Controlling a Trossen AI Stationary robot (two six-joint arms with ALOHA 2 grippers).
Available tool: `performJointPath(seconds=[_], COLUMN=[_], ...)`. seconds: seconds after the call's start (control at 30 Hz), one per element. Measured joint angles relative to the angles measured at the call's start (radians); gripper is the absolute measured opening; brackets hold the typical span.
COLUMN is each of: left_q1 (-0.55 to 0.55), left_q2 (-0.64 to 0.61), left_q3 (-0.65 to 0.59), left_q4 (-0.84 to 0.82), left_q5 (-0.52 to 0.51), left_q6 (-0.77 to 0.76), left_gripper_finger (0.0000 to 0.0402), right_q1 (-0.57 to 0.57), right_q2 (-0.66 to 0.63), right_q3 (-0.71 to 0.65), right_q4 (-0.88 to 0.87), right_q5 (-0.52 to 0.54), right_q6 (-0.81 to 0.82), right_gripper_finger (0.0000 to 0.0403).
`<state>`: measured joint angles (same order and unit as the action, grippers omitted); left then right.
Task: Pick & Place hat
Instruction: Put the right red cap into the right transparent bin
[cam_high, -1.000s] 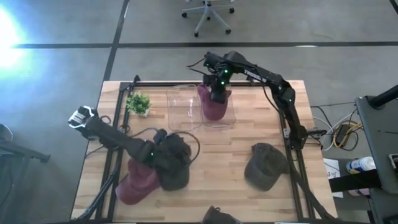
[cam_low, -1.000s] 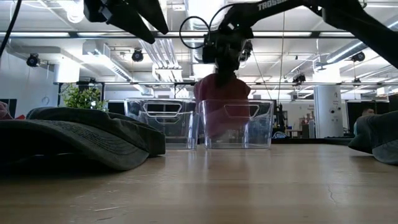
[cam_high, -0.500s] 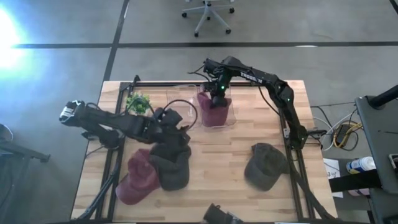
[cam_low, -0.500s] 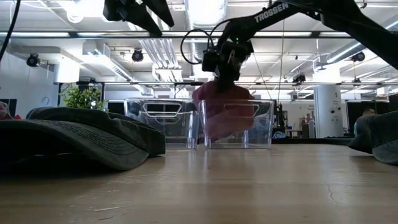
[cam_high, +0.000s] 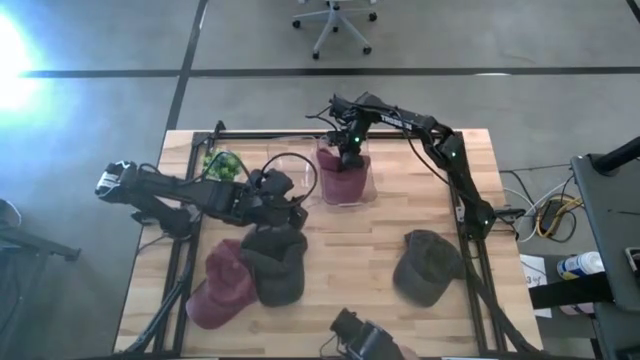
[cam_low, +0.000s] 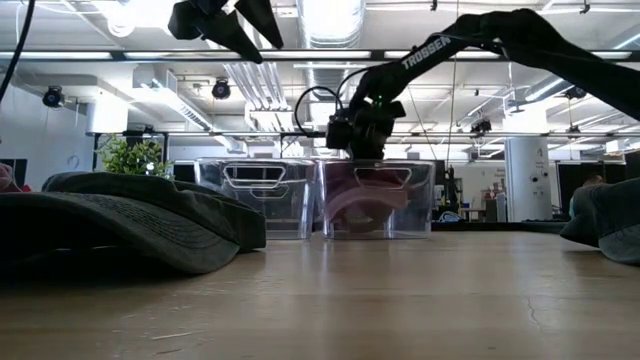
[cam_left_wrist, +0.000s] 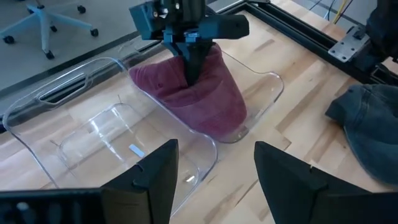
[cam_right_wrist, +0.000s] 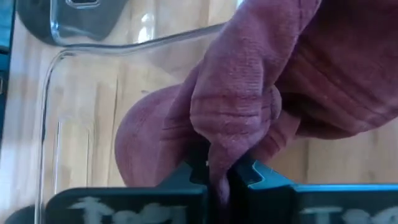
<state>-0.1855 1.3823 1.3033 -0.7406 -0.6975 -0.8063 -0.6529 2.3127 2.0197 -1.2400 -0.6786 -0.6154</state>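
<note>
Jaws of the right gripper (cam_high: 349, 150) clench the maroon hat (cam_high: 343, 182) inside a clear bin (cam_left_wrist: 261, 93) directly below; left gripper (cam_high: 290, 212) jaws released, nearby.

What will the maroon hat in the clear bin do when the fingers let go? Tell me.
Likely floppy: the maroon hat bunches into folds where the right gripper pinches it. It should slump inside the clear bin, probably without rolling. It looks light.

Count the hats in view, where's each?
4. A maroon hat in the clear bin, pinched by the right gripper; a maroon hat and dark hat front left; an olive hat front right.
</note>
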Motion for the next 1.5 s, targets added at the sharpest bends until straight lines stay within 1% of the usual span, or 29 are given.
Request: performJointPath(seconds=[0.1, 0.17, 0.3, 0.43, 0.57, 0.83, 0.9, 1.1, 1.17, 1.3, 1.33, 1.37, 1.5], left_q1=[0.007, 0.012, 0.025, 0.037, 0.044, 0.049, 0.049, 0.053, 0.054, 0.053, 0.053, 0.053, 0.053], left_q2=[0.001, 0.001, 0.001, 0.001, 0.001, 0.002, 0.002, 0.002, 0.002, 0.002, 0.002, 0.002, 0.002], left_q3=[0.000, 0.000, 0.000, 0.000, 0.000, 0.000, 0.000, 0.000, -0.001, -0.001, -0.001, -0.001, -0.001], left_q4=[0.000, 0.000, 0.000, 0.000, 0.000, 0.000, -0.001, -0.001, -0.001, -0.001, -0.001, -0.001, -0.001], left_q5=[0.000, 0.000, 0.000, 0.000, 0.004, 0.008, 0.008, 0.008, 0.008, 0.008, 0.008, 0.008, 0.008], left_q6=[-0.007, -0.008, -0.007, -0.002, 0.001, 0.024, 0.025, 0.047, 0.051, 0.052, 0.052, 0.052, 0.052], left_gripper_finger=[0.0206, 0.0206, 0.0206, 0.0206, 0.0206, 0.0206, 0.0206, 0.0206, 0.0206, 0.0206, 0.0206, 0.0206, 0.0206], right_q1=[-0.002, -0.002, 0.000, 0.000, 0.000, 0.000, -0.003, -0.002, -0.001, -0.002, -0.006, -0.009, -0.023], right_q2=[0.000, -0.002, -0.004, -0.004, -0.012, -0.046, -0.065, -0.126, -0.145, -0.172, -0.181, -0.190, -0.213], right_q3=[0.000, 0.000, 0.001, 0.001, 0.002, 0.003, 0.003, 0.002, 0.003, 0.002, 0.002, 0.002, 0.002], right_q4=[0.046, 0.052, 0.080, 0.082, 0.083, 0.075, 0.076, 0.075, 0.072, 0.070, 0.066, 0.058, -0.063], right_q5=[0.002, 0.003, 0.002, 0.001, 0.015, 0.228, 0.249, 0.268, 0.314, 0.561, 0.607, 0.628, 0.631], right_q6=[0.040, 0.064, 0.099, 0.095, 0.110, 0.126, 0.129, 0.119, 0.119, 0.141, 0.161, 0.181, 0.246], right_gripper_finger=[0.0011, 0.0021, 0.0064, 0.0111, 0.0144, 0.0203, 0.0220, 0.0270, 0.0283, 0.0295, 0.0295, 0.0295, 0.0286])
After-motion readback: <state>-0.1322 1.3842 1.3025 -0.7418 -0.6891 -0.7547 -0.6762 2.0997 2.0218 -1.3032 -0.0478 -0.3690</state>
